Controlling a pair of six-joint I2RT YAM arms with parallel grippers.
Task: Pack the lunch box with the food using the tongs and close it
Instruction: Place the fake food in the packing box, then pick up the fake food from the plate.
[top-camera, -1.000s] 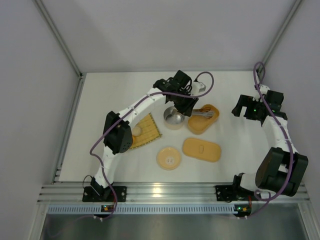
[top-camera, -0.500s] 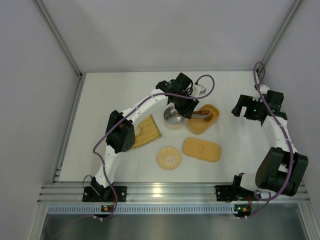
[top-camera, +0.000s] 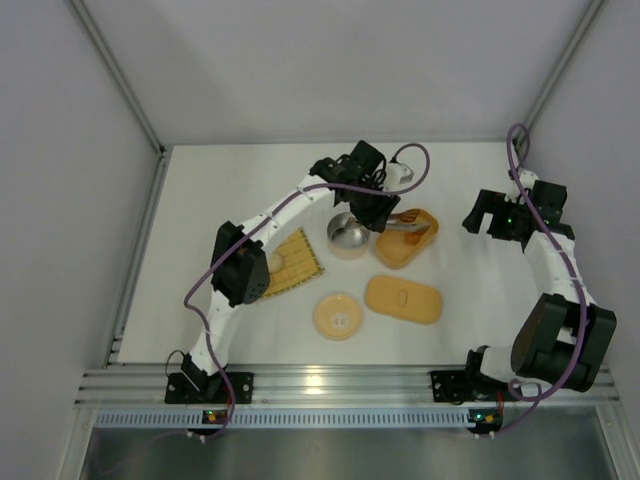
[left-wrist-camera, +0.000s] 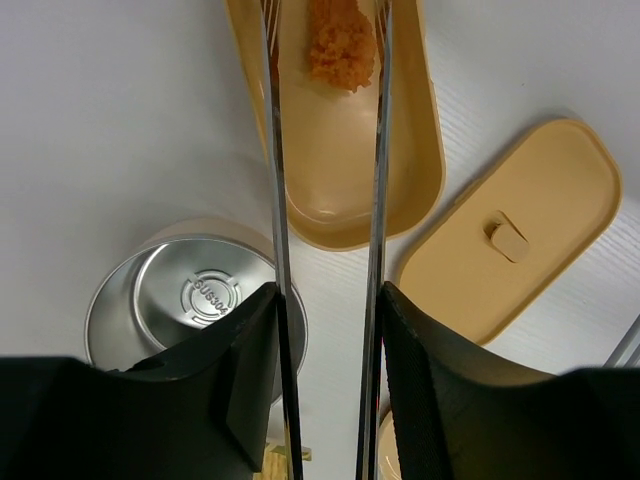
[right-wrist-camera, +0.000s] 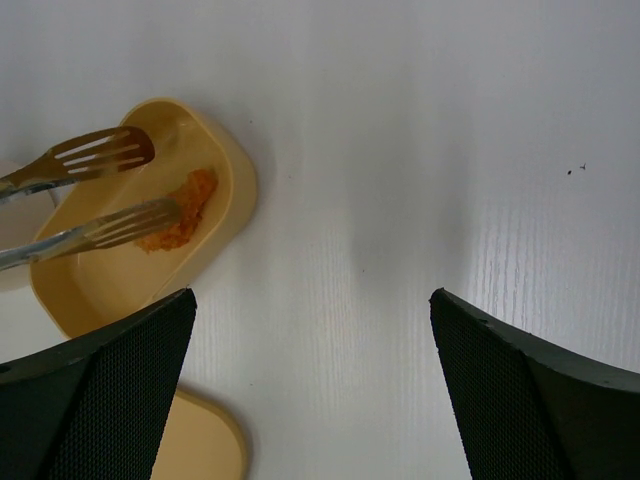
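Here the left end effector (left-wrist-camera: 328, 300), stretched over the lunch box (left-wrist-camera: 330, 185), pinches the tongs (right-wrist-camera: 100, 151); right end effector (right-wrist-camera: 312, 300) gapes empty.

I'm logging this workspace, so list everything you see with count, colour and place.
lunch box: one, tan-orange, table centre, open
lid: one, tan-orange, on box's near side
food piece: one, orange, inside box
tongs: one, silver, tips over box
bowl: one, metal, left of box
round dish: one, tan, left of lid
mat: one, yellow, left of bowl
table: one, white
left gripper: one, black, holding tongs
right gripper: one, black, open, right of box
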